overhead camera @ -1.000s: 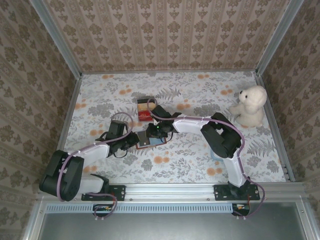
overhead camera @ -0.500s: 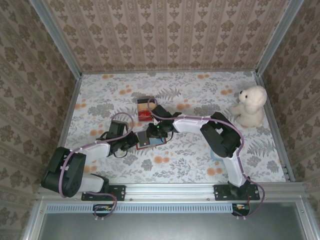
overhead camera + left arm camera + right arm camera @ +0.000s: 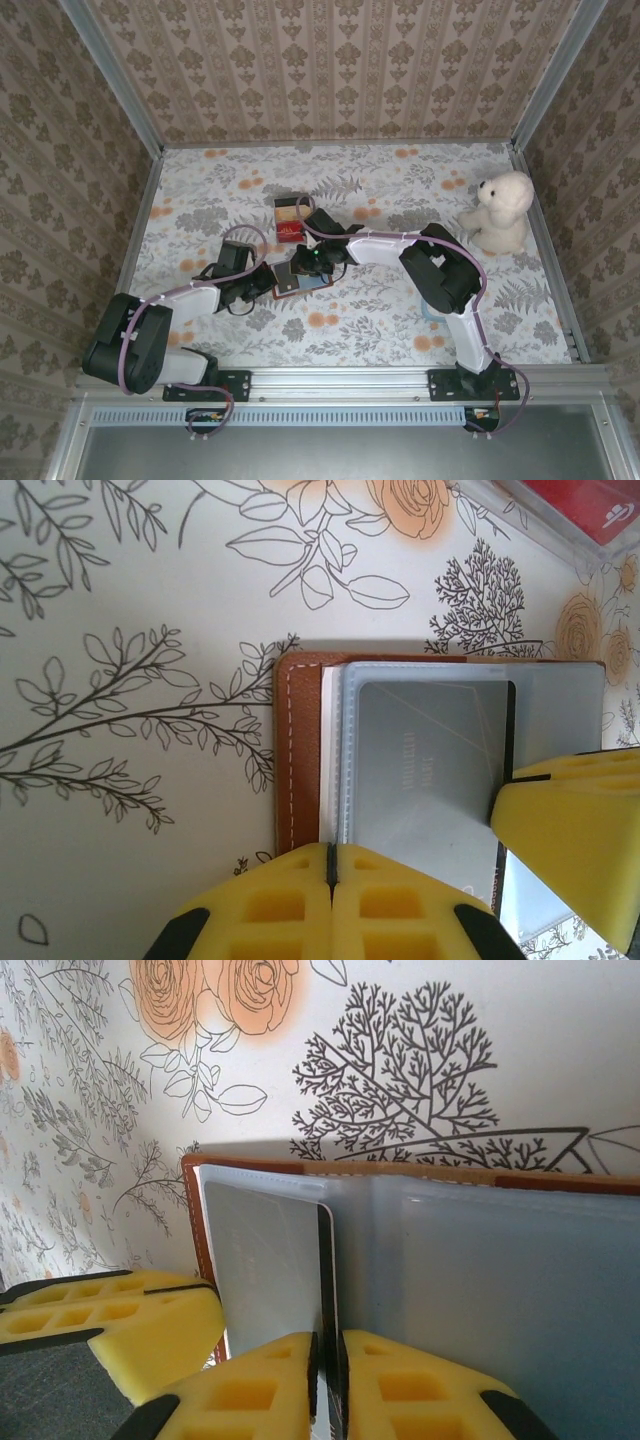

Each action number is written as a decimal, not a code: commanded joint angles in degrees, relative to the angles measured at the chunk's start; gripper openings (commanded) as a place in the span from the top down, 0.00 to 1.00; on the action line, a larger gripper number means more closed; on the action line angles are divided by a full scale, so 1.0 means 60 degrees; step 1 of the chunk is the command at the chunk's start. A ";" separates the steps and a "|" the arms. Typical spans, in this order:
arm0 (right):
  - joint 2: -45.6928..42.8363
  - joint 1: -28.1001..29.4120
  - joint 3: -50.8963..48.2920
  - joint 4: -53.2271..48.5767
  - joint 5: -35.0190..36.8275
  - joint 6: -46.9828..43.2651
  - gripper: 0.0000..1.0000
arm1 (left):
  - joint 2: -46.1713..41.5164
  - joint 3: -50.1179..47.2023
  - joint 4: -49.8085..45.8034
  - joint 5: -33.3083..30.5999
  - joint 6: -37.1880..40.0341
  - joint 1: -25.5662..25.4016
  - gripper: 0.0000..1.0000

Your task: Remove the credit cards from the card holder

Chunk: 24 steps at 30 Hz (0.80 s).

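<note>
1. Top external view: the card holder point(image 3: 298, 280) is lying open near the middle of the floral worktop point(image 3: 400, 320). It is just on my side of a small black box point(image 3: 289, 218) with red and yellow contents. My two arms are meeting over the holder, one from each side.
2. A white teddy bear point(image 3: 500, 212) is sitting well apart, at the right side of the worktop.
3. Left wrist view: my left jaws are pressing shut, yellow pads point(image 3: 270, 912) face to face. They are pinching the near edge of the holder, where the stitched brown leather cover is meeting the bluish-grey inner leaves.
4. A grey card point(image 3: 430, 760) is sitting flat inside a clear sleeve of the holder.
5. Right wrist view: my right jaws are standing very narrow, their pads point(image 3: 410, 1390) almost touching. A thin dark edge beside the grey card is running between them. I cannot tell whether they are pinching the card itself or only its sleeve.
</note>
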 commanded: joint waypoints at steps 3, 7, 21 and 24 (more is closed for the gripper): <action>-0.0059 0.0100 -0.0243 0.0446 -0.0426 0.0099 0.88 | 0.0367 -0.0151 -0.0760 -0.0098 0.0148 0.0015 0.97; -0.0282 0.0034 -0.0469 0.0336 -0.0191 -0.0003 0.90 | 0.0259 -0.0077 -0.0963 -0.0199 0.0219 0.0033 0.92; -0.0686 -0.0271 -0.0959 0.0332 0.0040 -0.0174 0.91 | 0.0220 -0.0062 -0.1188 -0.0232 0.0409 0.0157 0.96; -0.0680 -0.0302 -0.0995 0.0351 0.0069 -0.0173 0.91 | 0.0231 -0.0048 -0.1228 -0.0204 0.0455 0.0157 0.97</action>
